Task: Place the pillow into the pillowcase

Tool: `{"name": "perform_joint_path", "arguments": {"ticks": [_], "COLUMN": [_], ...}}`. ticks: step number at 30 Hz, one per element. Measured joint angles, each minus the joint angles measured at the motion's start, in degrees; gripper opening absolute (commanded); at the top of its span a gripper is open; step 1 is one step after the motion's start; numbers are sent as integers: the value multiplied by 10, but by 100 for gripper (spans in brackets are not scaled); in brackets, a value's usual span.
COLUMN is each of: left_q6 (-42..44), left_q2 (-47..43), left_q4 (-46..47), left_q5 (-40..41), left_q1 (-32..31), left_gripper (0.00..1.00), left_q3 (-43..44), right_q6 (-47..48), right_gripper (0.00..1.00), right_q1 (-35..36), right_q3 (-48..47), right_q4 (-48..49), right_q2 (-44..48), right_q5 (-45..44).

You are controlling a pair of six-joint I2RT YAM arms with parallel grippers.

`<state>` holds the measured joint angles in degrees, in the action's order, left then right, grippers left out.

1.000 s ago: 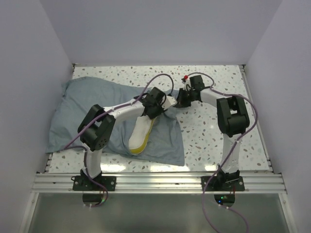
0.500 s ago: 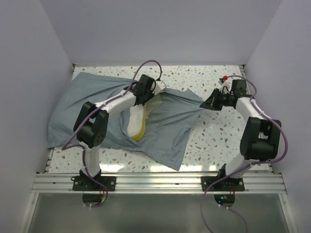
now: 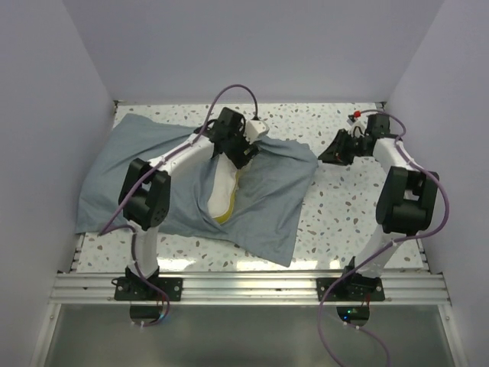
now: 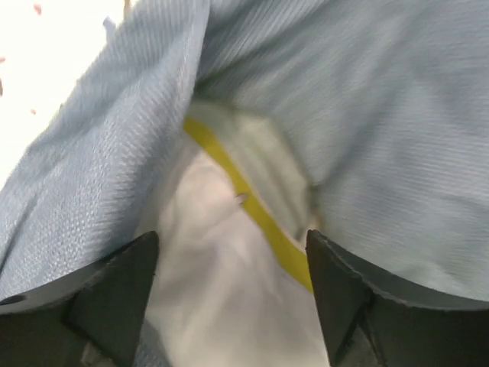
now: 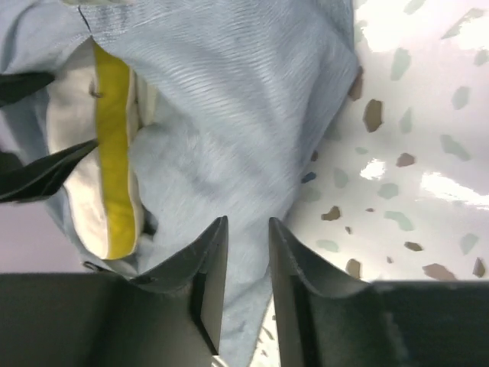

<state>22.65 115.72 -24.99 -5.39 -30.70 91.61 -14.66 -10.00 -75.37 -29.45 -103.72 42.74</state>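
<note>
The left gripper [image 4: 231, 235], jaws wide, straddles the plump, yellow-edged pillow [image 4: 202, 195]. The right gripper [image 5: 247, 222], jaws narrowly parted, sits beside the wrinkled pillowcase [image 5: 229, 107], with bare speckled table [image 3: 344, 206] to the right.

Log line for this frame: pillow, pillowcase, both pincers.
pillow: partly inside pillowcase, yellow edge showing | left pincer: open, over pillow at opening | right pincer: narrowly open, beside pillowcase corner

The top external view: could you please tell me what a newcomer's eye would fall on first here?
The bright yellow edge of the white pillow stands out, showing through the mouth of the grey-blue pillowcase, which sprawls over the left and middle of the speckled table. The left gripper hovers open-jawed at that mouth, and the right gripper sits at the case's right corner.
</note>
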Motion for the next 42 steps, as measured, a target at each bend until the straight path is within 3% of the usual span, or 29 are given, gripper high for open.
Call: {"name": "perform_joint_path", "arguments": {"ticks": [1, 2, 4, 10, 12, 14, 16, 18, 22, 24, 26, 29, 34, 38, 42], "left_q6": [-4, -7, -10, -27, -38, -52, -67, -83, -103, -110, -113, -110, -87, -60, -56], "left_q2": [-6, -16, -43, -164, -197, -206, -196, -172, -126, -117, -117, -117, -120, -142, -148], "left_q4": [-16, -34, -66, -124, -134, -138, -138, -136, -105, -92, -86, -80, -80, -83, -88], "left_q5": [-20, -36, -52, -93, -96, -87, -57, -17, 56, 81, 100, 125, 146, 137, 79], "left_q1": [-2, -5, -19, -51, -46, -44, -43, -43, -46, -47, -47, -47, -42, 4, 37], "left_gripper": [89, 89, 90, 79, 76, 80, 83, 80, 50, 40, 28, 19, 15, 13, 0], "left_q3": [12, 21, 27, -30, -72, -105, -137, -164, -192, -192, -192, -191, -195, -213, -217], "right_q6": [1, 2, 21, 71, 74, 70, 56, 37, 3, -5, -8, -11, -5, 9, 25], "right_gripper": [56, 65, 69, 52, 52, 54, 56, 56, 51, 50, 51, 52, 53, 53, 52], "right_q1": [-1, -1, 0, 30, 64, 122, 183, 235, 299, 317, 326, 323, 319, 296, 250], "right_q3": [-7, -12, -18, -11, 0, 5, 5, 2, -12, -17, -13, 6, 0, -2, -8], "right_q4": [-6, -15, -36, -94, -102, -99, -87, -76, -54, -50, -54, -66, -91, -116, -144], "right_q2": [-8, -10, -9, 25, 49, 66, 70, 57, 4, -33, -78, -113, -114, -115, -114], "right_q5": [-5, -14, -33, -59, -61, -61, -61, -60, -64, -76, -91, -96, -109, -116, -129]}}
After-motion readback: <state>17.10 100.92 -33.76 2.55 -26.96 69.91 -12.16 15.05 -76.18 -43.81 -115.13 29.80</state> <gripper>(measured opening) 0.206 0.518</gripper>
